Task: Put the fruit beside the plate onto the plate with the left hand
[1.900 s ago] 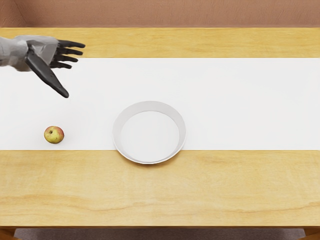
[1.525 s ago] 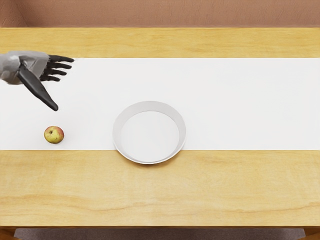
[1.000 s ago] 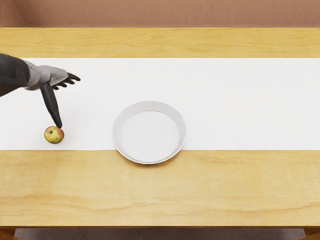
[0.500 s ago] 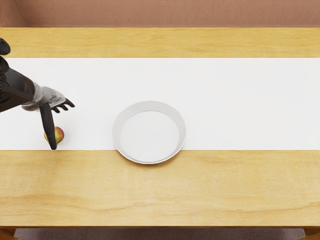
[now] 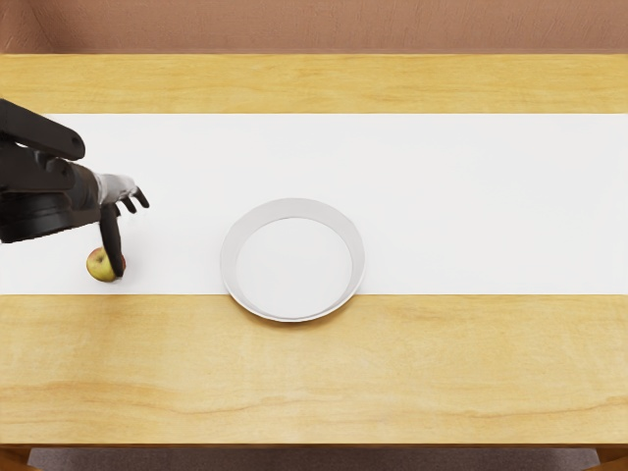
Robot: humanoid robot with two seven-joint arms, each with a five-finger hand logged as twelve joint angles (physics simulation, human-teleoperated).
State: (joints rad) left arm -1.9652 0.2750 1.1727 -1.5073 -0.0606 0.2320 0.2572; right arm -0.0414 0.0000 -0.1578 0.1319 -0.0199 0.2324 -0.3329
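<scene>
- Head view looks down on a long light wooden table (image 5: 314, 373) that fills nearly the whole picture; a strip of reddish-brown wall (image 5: 314, 25) runs behind its far edge.
- A broad white cloth runner (image 5: 471, 196) lies flat along the table, with bare wood on both sides.
- A round white shallow plate (image 5: 225, 257) sits near the middle, its front rim just over the runner's near edge; nothing lies in it.
- The dark left forearm (image 5: 34, 191) comes in from the left edge. The left hand (image 5: 111, 199) is not clenched: its short fingers are splayed, and one long dark digit (image 5: 112, 245) reaches down across the fruit.
- The small yellow-red apple (image 5: 95, 264) rests on the runner, well apart from the plate on its left and partly hidden by that digit.
- The step looks like the reach ending, with no grasp made yet. The fingers probably need to curl around the apple before it is lifted and carried right to the plate.
</scene>
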